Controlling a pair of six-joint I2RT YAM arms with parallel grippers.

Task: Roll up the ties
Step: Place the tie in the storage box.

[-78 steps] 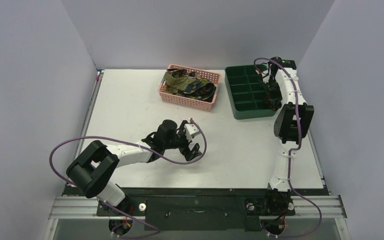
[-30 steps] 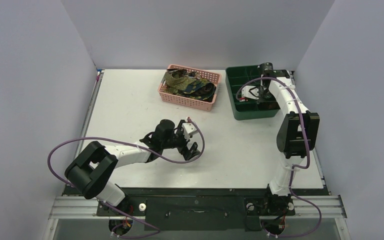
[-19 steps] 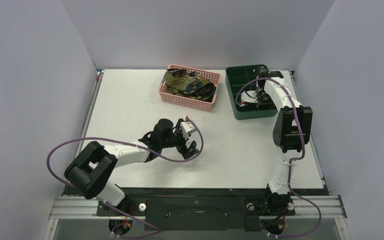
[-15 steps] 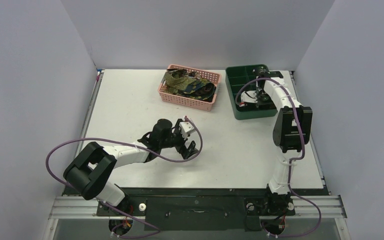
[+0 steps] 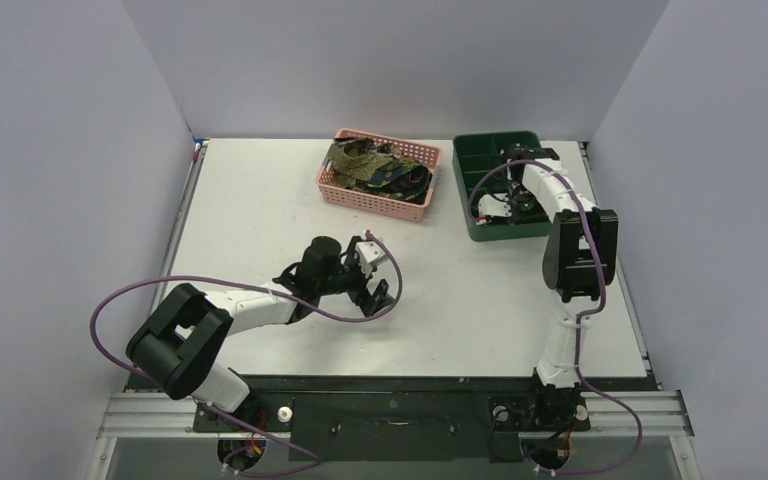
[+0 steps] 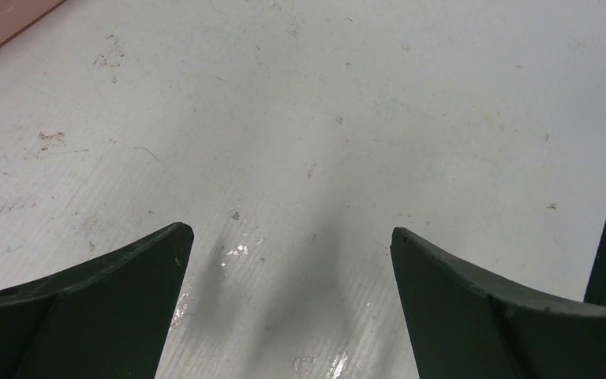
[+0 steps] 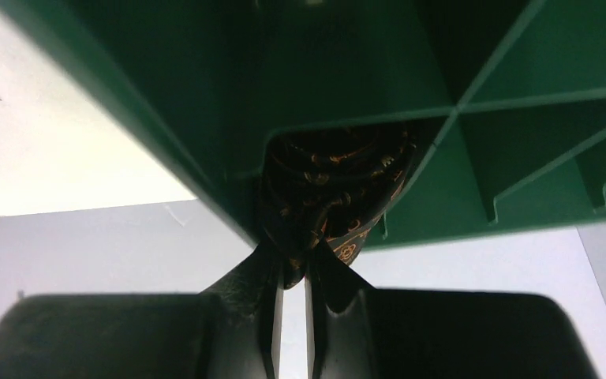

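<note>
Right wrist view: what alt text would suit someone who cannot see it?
The right hand pinches a dark tie with orange motifs, the tie sitting in a compartment of a green tray. White table shows at the left.

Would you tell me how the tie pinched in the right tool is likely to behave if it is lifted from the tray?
Probably floppy: the tie bunches in soft folds above the right tool. Likely light, being thin fabric gripped by a narrow pinch. It may catch on the tray wall beside it.
</note>
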